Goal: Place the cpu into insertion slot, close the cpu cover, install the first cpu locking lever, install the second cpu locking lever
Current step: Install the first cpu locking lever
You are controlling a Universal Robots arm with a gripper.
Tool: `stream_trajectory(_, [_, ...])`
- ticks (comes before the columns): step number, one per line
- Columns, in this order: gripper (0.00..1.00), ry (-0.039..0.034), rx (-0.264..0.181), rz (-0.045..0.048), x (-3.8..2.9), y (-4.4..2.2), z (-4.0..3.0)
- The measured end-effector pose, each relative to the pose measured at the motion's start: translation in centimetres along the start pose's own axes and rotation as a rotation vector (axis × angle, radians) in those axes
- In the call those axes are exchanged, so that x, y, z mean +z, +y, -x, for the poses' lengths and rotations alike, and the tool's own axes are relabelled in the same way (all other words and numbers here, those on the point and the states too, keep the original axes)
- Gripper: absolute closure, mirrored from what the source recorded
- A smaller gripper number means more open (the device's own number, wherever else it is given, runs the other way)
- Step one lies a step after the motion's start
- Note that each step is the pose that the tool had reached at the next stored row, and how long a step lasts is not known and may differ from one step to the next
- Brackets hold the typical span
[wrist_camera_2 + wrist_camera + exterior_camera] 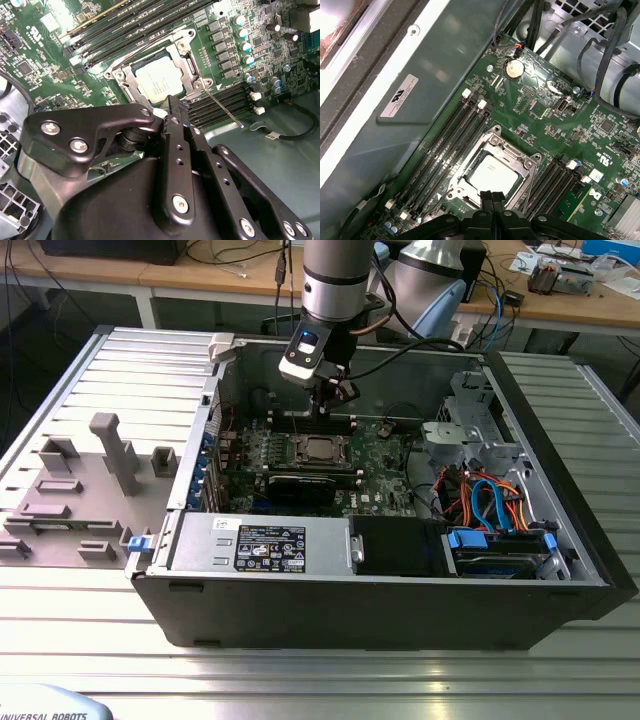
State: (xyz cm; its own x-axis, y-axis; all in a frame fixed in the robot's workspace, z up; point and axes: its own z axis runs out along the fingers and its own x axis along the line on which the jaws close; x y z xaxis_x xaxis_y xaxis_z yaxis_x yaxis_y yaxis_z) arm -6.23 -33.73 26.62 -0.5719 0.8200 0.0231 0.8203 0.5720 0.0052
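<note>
Nearest, the gripper (492,196) hangs over the edge of the cpu (492,176) with its black fingers pressed together on nothing. The cpu is a dull silver square with faint print, seated in the insertion slot (536,159) under the lowered silver cpu cover (512,158). Beyond, a white sticker (402,95) with black print sits on the grey case wall (445,55).

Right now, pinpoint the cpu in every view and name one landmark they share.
Exterior view: the cpu lies mid-motherboard inside the open case.
Second wrist view: cpu between the memory slots, close to the tool.
First wrist view: cpu between the slot banks.
Shared landmark: the silver cpu cover framing it.
</note>
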Motion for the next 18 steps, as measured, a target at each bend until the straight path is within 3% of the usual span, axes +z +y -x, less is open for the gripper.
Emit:
stream_trajectory(3, [0.89, 0.0, -0.008, -0.0002, 0.0, 0.0, 0.0])
stream_trajectory(6, [0.89, 0.0003, -0.049, -0.001, 0.0, 0.0, 0.0])
stream_trajectory(8, [0.89, 0.0005, -0.095, -0.0022, 0.0, 0.0, 0.0])
stream_trajectory(11, [0.89, 0.001, -0.205, -0.0047, 0.0, 0.0, 0.0])
stream_trajectory(12, [0.89, 0.0011, -0.219, -0.005, 0.0, -0.01, -0.01])
stream_trajectory(18, [0.89, 0.0012, -0.235, -0.0054, 0.0, -0.26, -0.18])
